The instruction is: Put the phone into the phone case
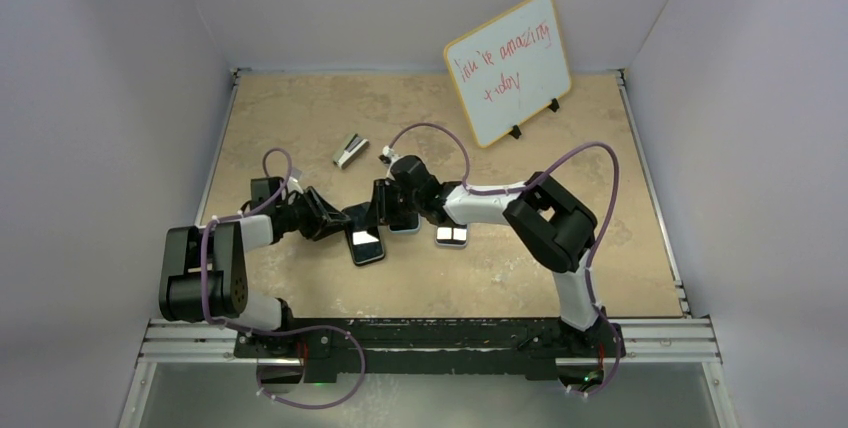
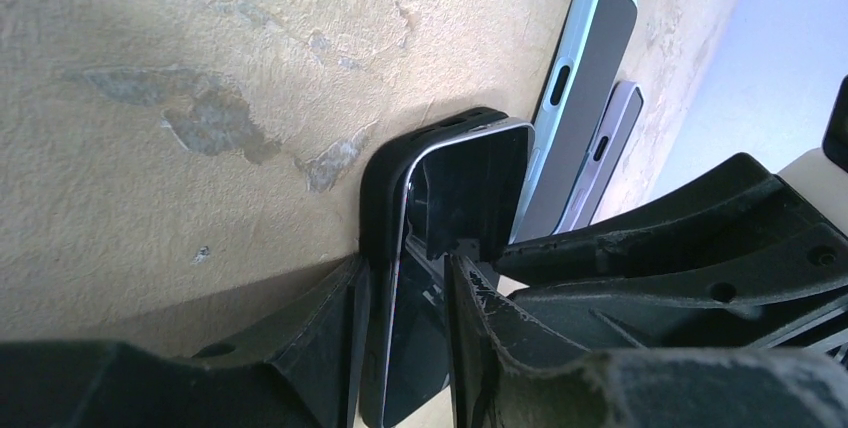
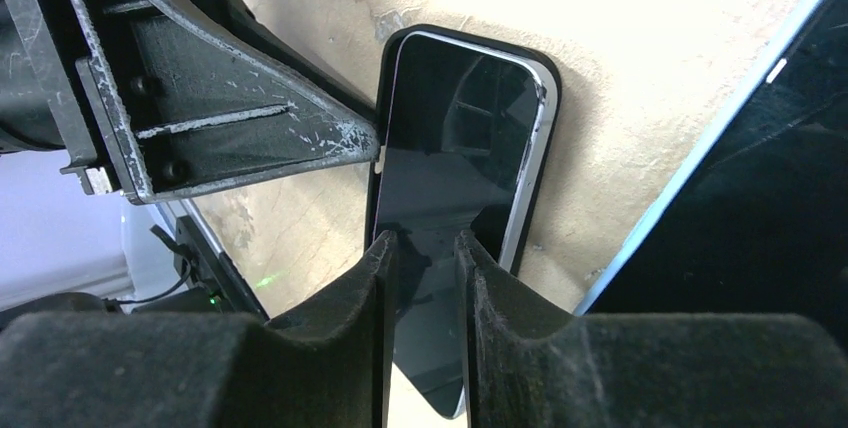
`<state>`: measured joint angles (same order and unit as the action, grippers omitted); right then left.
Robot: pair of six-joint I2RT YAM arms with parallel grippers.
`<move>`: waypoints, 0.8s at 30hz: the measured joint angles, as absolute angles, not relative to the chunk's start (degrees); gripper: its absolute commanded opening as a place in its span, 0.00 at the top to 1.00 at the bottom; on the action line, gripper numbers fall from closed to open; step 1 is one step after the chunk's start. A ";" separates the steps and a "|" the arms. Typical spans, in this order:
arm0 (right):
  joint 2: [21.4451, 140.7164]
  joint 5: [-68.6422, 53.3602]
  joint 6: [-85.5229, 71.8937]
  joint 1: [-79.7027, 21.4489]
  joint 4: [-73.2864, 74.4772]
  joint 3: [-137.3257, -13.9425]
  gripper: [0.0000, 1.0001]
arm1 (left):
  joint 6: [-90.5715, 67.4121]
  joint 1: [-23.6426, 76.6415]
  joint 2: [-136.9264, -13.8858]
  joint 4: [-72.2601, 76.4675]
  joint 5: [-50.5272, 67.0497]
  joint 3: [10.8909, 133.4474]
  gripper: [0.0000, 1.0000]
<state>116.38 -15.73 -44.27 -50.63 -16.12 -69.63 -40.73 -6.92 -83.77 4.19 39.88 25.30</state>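
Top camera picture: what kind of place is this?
Probably a robot test booth: plain white walls box in a beige mottled tabletop, two black-and-white robot arms are mounted at its edge, and a small whiteboard carries a handwritten note.

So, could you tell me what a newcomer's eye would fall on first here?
The left hand and right hand meet over the table left of its middle, crowding a black phone sitting in a black case. Back right, a propped whiteboard with red handwriting stands out.
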 measured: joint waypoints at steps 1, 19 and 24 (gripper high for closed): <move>116.16 -15.38 -44.25 -50.63 -15.79 -69.63 0.69 | -40.88 -6.81 -83.77 4.21 39.79 25.30 0.66; 115.92 -10.00 -41.78 -50.61 -10.20 -70.43 0.90 | -40.88 -5.17 -84.93 4.43 38.72 26.24 0.74; 116.03 -11.86 -40.77 -49.98 -10.44 -70.76 0.97 | -40.86 -5.08 -85.12 4.25 38.22 26.26 0.75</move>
<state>116.03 -11.86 -40.77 -49.98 -10.44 -70.76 -40.86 -5.08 -85.12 4.25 38.22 26.26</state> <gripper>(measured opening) 0.059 0.251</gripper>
